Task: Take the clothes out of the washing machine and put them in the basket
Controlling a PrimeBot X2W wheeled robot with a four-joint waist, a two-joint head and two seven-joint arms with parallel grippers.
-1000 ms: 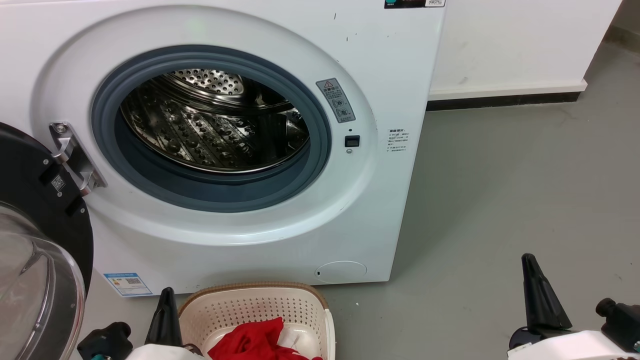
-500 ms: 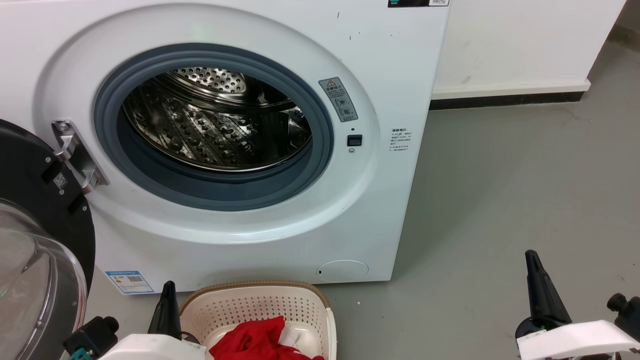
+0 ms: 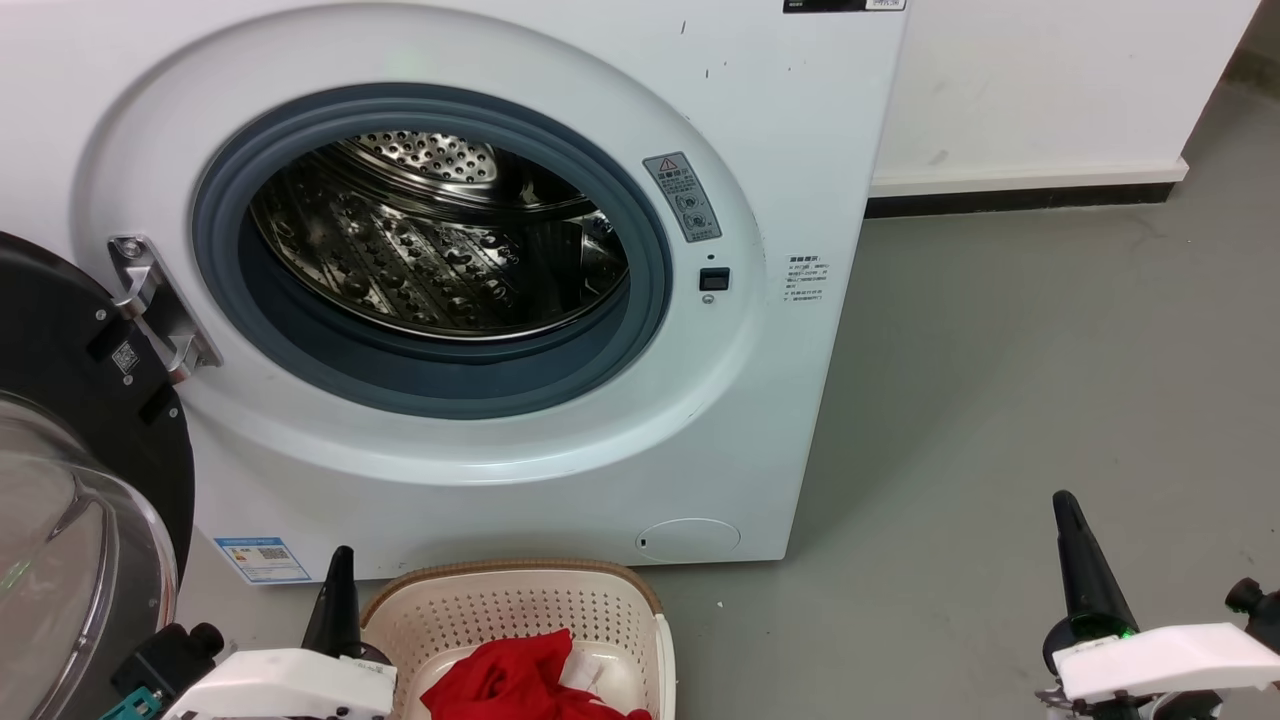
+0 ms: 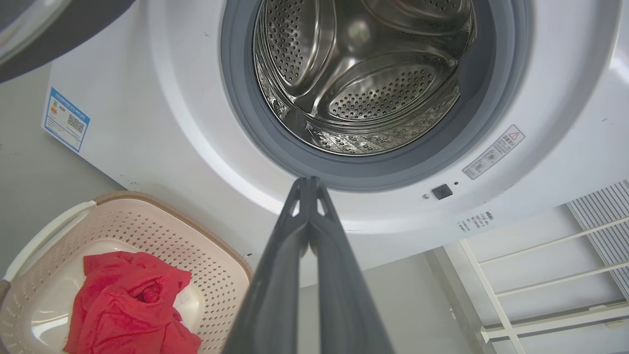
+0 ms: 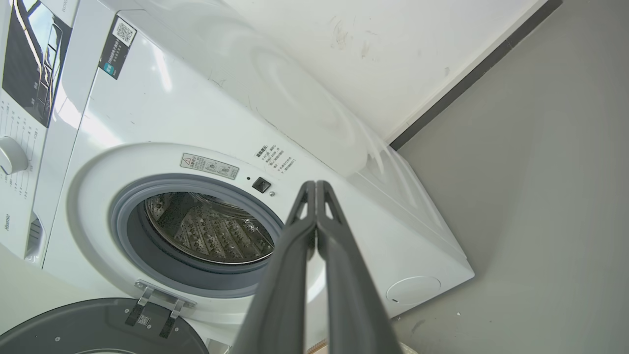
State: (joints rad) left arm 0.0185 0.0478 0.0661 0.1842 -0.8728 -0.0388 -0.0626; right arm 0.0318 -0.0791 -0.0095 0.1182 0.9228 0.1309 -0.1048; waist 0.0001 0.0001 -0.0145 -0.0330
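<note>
1. Fabric of the clothes (image 3: 510, 680) is soft, bright red and crumpled, with a small white part at the right side. They lie inside the basket (image 3: 500, 610).
2. The basket is cream plastic with many small holes and a brown woven-look rim. It stands on the floor (image 3: 1000, 400), near, just in front of the washing machine (image 3: 800, 130). Its near part is cut off in the head view.
3. The drum (image 3: 430, 250) is shiny perforated steel with raised ribs. A thick grey rubber rim (image 3: 440, 385) goes round the opening.
4. The door (image 3: 70, 400), black-framed with bulging glass, stands open at the left on a metal hinge (image 3: 160, 305). The picture edge cuts it.
5. The left hand (image 3: 342, 560) is just beside the left rim of the basket. In the left wrist view its dark fingers are pressed together, clenched on nothing.
6. The right hand (image 3: 1066, 505) is far right over bare floor, well apart from the machine, and is also clenched and empty.
7. The print on the warning sticker (image 3: 683, 197) is too small to read.
8. Smooth grey floor lies open from the right side of the machine to the white wall (image 3: 1020, 90).
</note>
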